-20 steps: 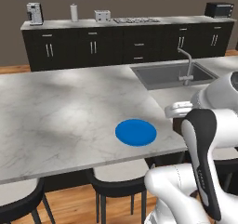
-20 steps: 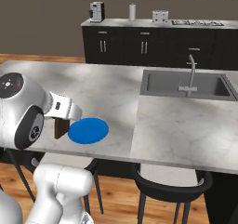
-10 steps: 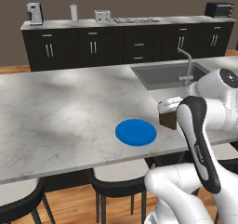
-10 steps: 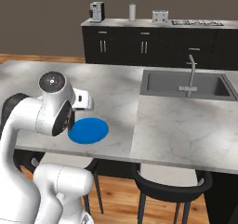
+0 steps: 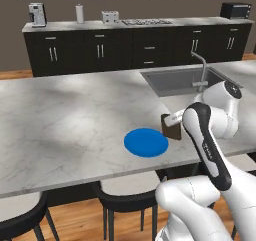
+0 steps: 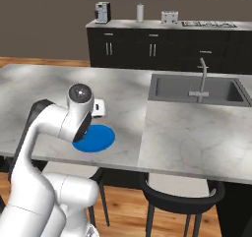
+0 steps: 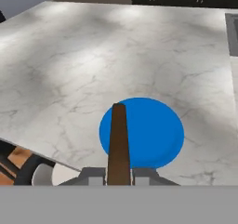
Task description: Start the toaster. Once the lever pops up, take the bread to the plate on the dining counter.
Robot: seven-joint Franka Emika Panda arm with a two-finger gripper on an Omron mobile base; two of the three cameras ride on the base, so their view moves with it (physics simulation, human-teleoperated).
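My tool [image 7: 119,174] clenched on bread [image 7: 119,144], edge-on; plate [image 7: 153,130] at 12 o'clock, just ahead on desk [image 7: 116,56].

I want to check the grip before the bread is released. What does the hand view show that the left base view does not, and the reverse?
The hand view alone shows the bread edge-on, clamped in the gripper, lined up over the plate.

The left base view alone shows the faucet and the far toaster.

Both show the blue plate near the dining counter edge and the bread held.
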